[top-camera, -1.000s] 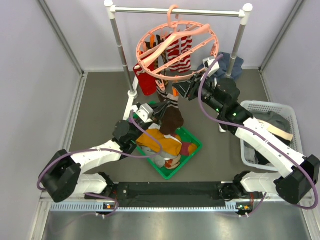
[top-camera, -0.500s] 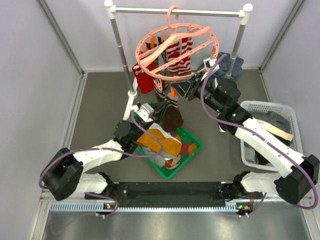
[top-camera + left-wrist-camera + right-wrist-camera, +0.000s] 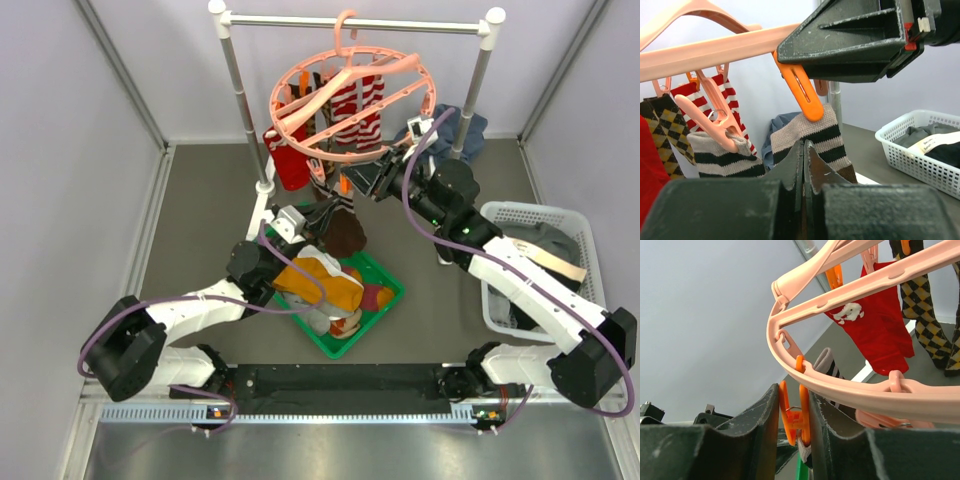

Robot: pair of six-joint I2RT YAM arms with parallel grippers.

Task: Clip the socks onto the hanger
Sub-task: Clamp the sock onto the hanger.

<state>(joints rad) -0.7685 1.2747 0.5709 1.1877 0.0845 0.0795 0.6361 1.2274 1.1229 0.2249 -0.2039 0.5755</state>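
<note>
room: grey floor between pale walls, open on both flanks of the rail (image 3: 350,21).
hanger (image 3: 352,98): i see it hooked on the rail.
right gripper (image 3: 794,426): pinching an orange clip (image 3: 794,416) at the ring's edge.
left gripper (image 3: 803,165): clamped on a striped sock (image 3: 812,137) under that clip.
tray (image 3: 385,303): below, more socks.

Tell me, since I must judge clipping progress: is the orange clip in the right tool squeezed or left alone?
Squeezed: in the right wrist view the right tool has both fingers pressed on the orange clip under the hanger rim.
</note>
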